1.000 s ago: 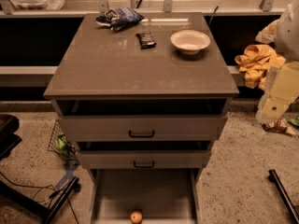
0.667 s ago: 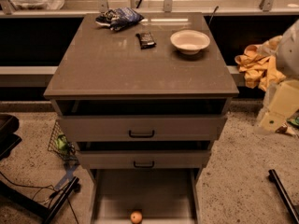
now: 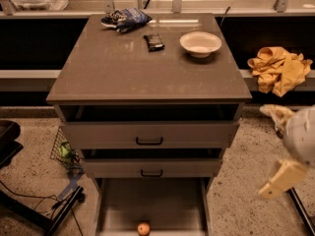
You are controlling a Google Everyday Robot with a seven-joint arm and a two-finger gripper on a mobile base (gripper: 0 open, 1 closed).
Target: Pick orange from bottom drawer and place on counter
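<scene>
The orange [image 3: 143,228] lies on the floor of the pulled-out bottom drawer [image 3: 152,200], near its front edge, at the bottom of the camera view. The counter [image 3: 142,68] is the glossy grey-brown top of the cabinet. My gripper [image 3: 263,152] hangs in the air to the right of the cabinet, level with the two upper drawers. It is open and empty, with its pale fingers [image 3: 281,177] spread wide. It is well apart from the orange, up and to the right of it.
On the counter's far side are a white bowl [image 3: 200,43], a dark snack bar [image 3: 154,42] and a blue chip bag [image 3: 125,18]. A yellow cloth [image 3: 280,70] lies on a ledge at right. A wire basket [image 3: 64,151], cables and a black base [image 3: 10,141] are at left.
My gripper has moved down and to the left, from beside the counter's right edge to drawer height. The orange and the drawers have not moved.
</scene>
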